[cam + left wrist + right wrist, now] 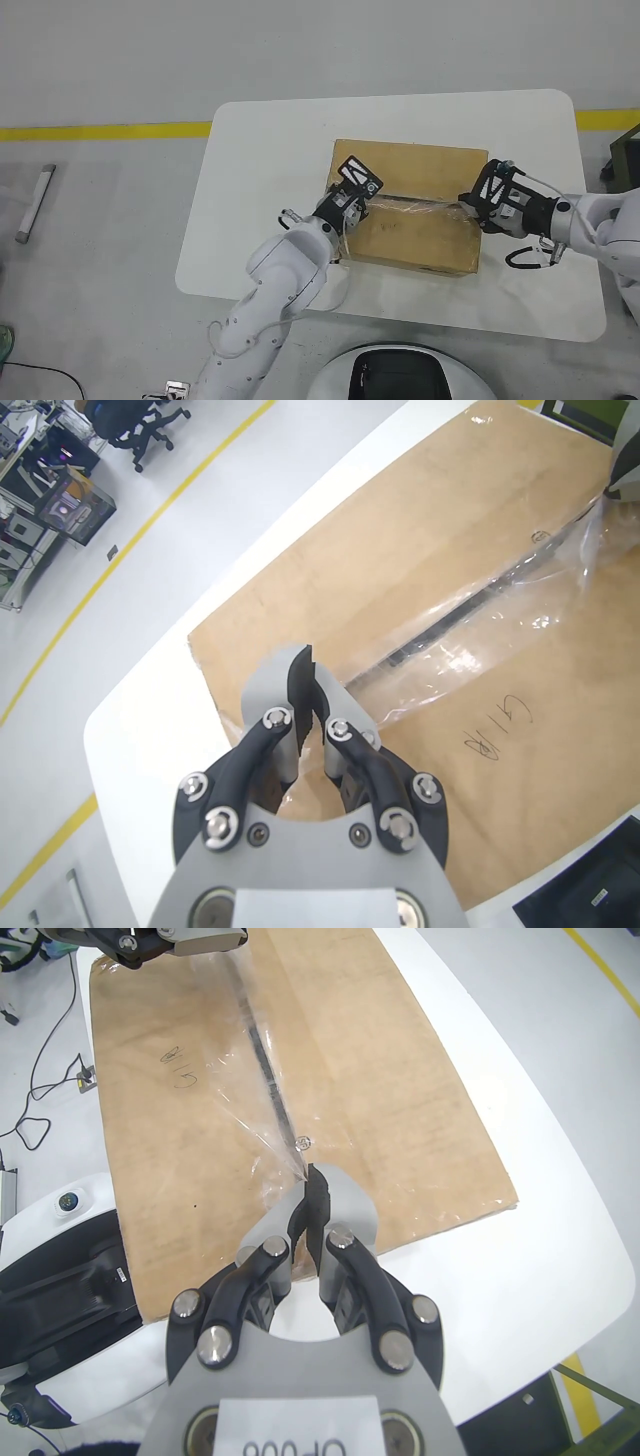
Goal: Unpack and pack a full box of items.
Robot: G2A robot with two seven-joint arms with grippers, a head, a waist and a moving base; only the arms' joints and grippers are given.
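A closed cardboard box [420, 168] lies near the middle of the white table [270, 160], its long side running 9 to 3 o'clock; its near flap carries a pen scribble [495, 730]; clear tape [475, 625] covers the centre seam, wrinkled and lifted off the card toward the 3 o'clock end; there the right gripper [309, 1188] has its fingers pressed together on the raised film; at the 9 o'clock end the left gripper [307, 680] sits over the seam, fingers together, though whether tape is caught between them I cannot tell; level with the far part of the table, a yellow floor line [100, 130] shows at its 9 and 3 o'clock sides.
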